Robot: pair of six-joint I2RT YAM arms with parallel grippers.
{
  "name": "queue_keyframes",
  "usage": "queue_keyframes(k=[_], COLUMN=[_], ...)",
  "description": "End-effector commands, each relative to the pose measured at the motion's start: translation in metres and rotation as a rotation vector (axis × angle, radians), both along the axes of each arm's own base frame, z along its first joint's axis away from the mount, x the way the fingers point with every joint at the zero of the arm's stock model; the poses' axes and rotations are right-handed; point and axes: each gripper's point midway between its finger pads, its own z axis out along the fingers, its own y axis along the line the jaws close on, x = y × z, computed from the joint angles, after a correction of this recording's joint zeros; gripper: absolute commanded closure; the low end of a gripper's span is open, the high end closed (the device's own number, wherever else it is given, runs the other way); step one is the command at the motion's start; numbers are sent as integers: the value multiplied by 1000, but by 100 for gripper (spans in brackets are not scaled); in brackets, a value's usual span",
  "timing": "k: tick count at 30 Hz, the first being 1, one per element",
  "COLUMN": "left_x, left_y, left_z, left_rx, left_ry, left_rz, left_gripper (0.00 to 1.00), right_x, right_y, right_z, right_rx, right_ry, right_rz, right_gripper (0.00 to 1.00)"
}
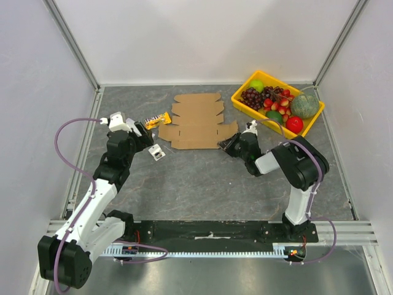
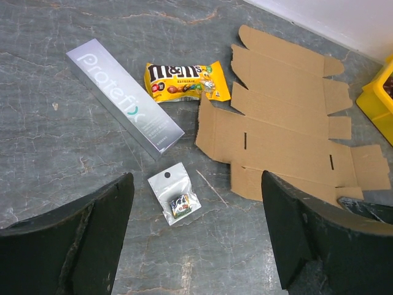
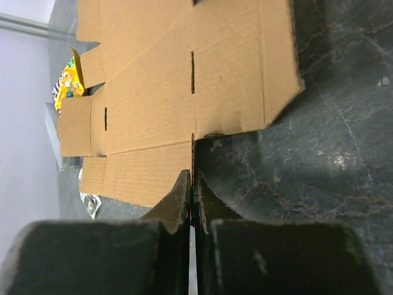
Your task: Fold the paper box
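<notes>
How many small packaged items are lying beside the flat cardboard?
3: a yellow candy bag by the paper box, a silver Protefix box left of it, a clear pouch nearer the robot.

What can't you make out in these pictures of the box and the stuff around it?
Packet: contents too small, left wrist view.
Tray: cut off by the right edge, left wrist view.
Box: far end cut off by the top edge, right wrist view.
Box edge in the right gripper: how deep it sits is hidden by the fingers, right wrist view.
</notes>
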Motion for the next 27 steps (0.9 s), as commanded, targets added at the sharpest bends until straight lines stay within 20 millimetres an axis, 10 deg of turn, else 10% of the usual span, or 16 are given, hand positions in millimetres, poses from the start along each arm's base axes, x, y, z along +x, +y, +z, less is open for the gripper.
queue_keyframes(k=[1, 11, 19, 27], left_x=[6, 6, 9, 23], left_y=[-6, -8, -15, -64], left_z=[16, 19, 29, 100], left_rx=[-24, -31, -34, -41], left_ry=[-51, -57, -75, -255], left_rz=[-21, -32, -68, -352], left_gripper=[11, 11, 11, 13], right_x=[7, 2, -3, -12], right_y=[-12, -15, -54, -55], right_z=[28, 90, 155, 225], right_rx=[-204, -433, -711, -884], right_ry=[-88, -198, -280, -341], right_rz=[42, 225, 239, 450], right_gripper=[100, 100, 100, 100])
